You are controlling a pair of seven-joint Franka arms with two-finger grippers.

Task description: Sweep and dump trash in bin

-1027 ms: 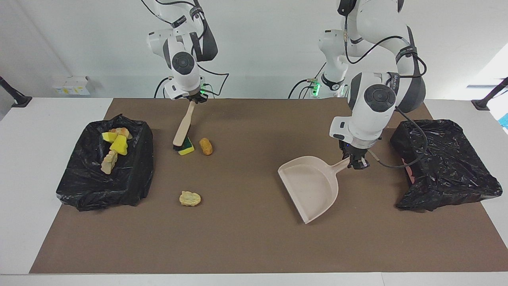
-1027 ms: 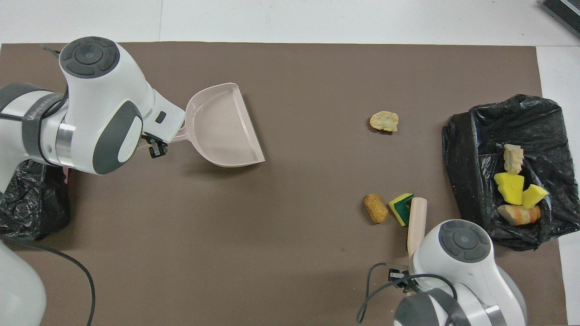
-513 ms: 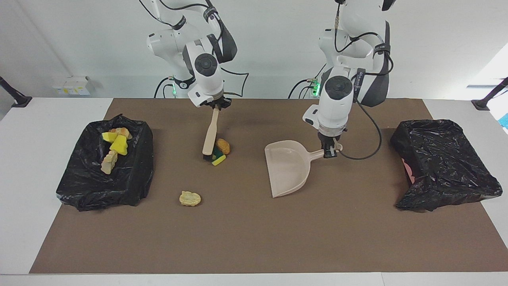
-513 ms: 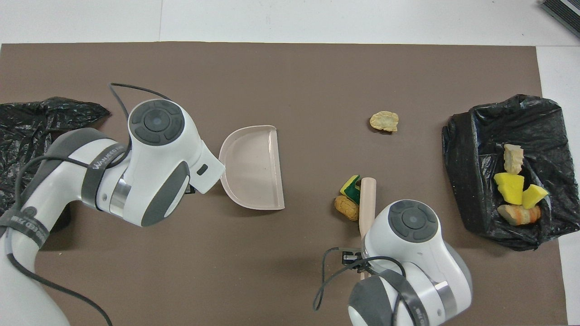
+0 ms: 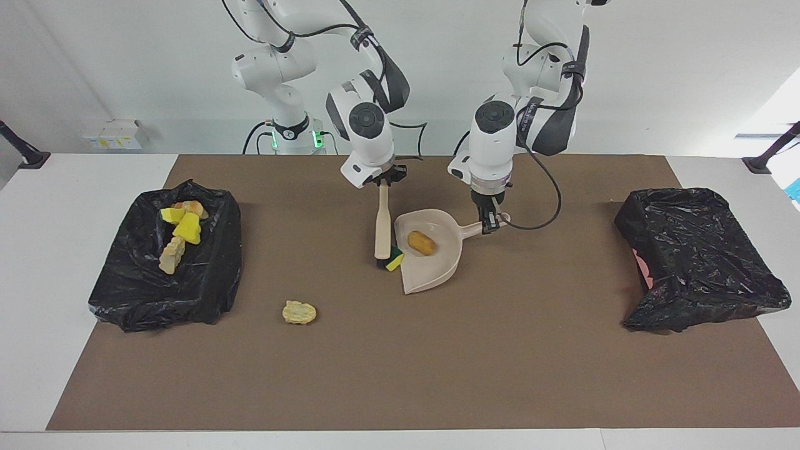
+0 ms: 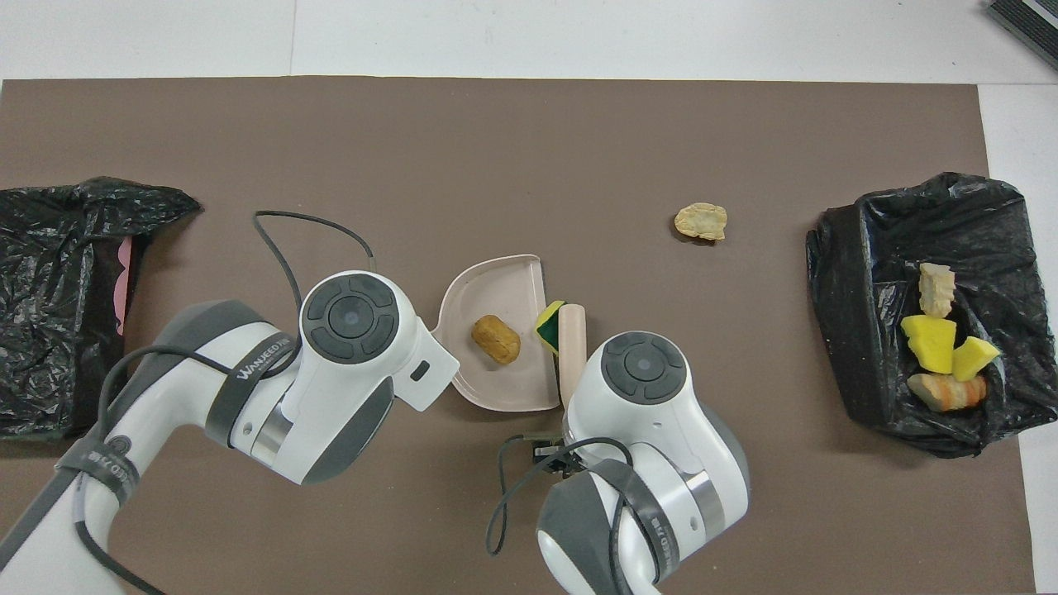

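My right gripper (image 5: pixel 382 180) is shut on the top of a beige brush (image 5: pixel 381 226), which stands bristles-down on the brown mat. My left gripper (image 5: pixel 491 220) is shut on the handle of the pink dustpan (image 5: pixel 437 272), whose mouth faces the brush. One golden-brown lump of trash (image 5: pixel 421 242) (image 6: pixel 496 338) lies inside the dustpan (image 6: pixel 494 385). A yellow-green sponge (image 5: pixel 394 260) (image 6: pixel 547 315) sits at the pan's lip against the bristles. A tan lump (image 5: pixel 299 312) (image 6: pixel 701 221) lies alone on the mat, farther from the robots. In the overhead view both grippers are hidden under their wrists.
A black-bagged bin (image 5: pixel 206 281) (image 6: pixel 851 330) at the right arm's end of the table holds several sponge and bread pieces. A second black-bagged bin (image 5: pixel 700 262) (image 6: pixel 58 314) sits at the left arm's end, with a pink patch on its side.
Both arms came to the middle of the mat. The brush pushed the lump and sponge toward the dustpan; the lump now lies in the pan and the sponge at its lip.
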